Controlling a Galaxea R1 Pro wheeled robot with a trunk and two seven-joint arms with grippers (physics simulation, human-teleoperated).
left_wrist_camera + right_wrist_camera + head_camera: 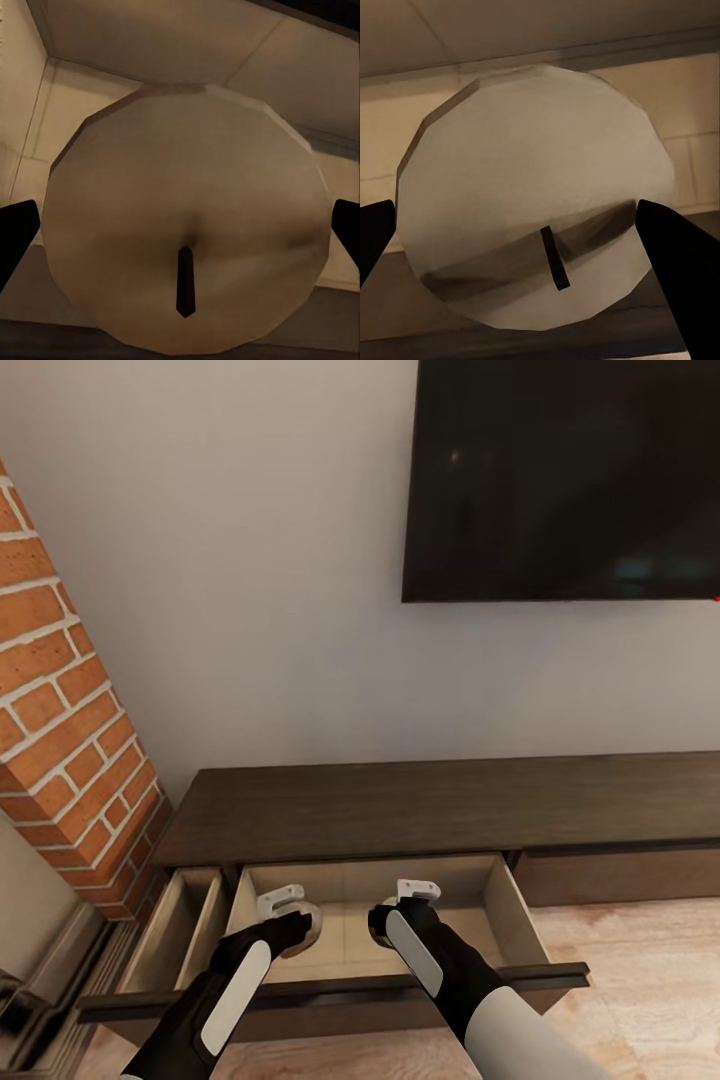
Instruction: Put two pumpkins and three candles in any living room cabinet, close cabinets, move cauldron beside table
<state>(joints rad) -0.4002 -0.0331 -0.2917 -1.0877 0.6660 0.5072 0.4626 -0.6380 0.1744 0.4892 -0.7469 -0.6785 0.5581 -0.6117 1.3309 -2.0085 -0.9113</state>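
Clamped in the left jaws, a pale round candle (184,225), wick up, with a dark fingertip (15,240) pressed at each side of its rim. Same on the right: jaws closed on a second candle (536,202), one fingertip (679,251) overlapping its edge. Hanging both candles over the wider compartment of the open drawer (515,920), above its beige floor and between its side walls. Cannot tell from the wrist views whether either candle touches that floor yet.

Risks, as a judgement:
- Letting go while high above the floor could tip a candle or send it rolling on its round side toward the drawer front.
- Releasing both together, this near each other, could knock one candle against the other.
- Lifting out carelessly could catch a fingertip on the front rail or on the cabinet (420,805) top just behind.
- Pushing the drawer shut hard could slide or topple loose candles.

Beyond the cabinet, a plain wall, with a brick column (60,730) at left and a dark TV (560,480) above.
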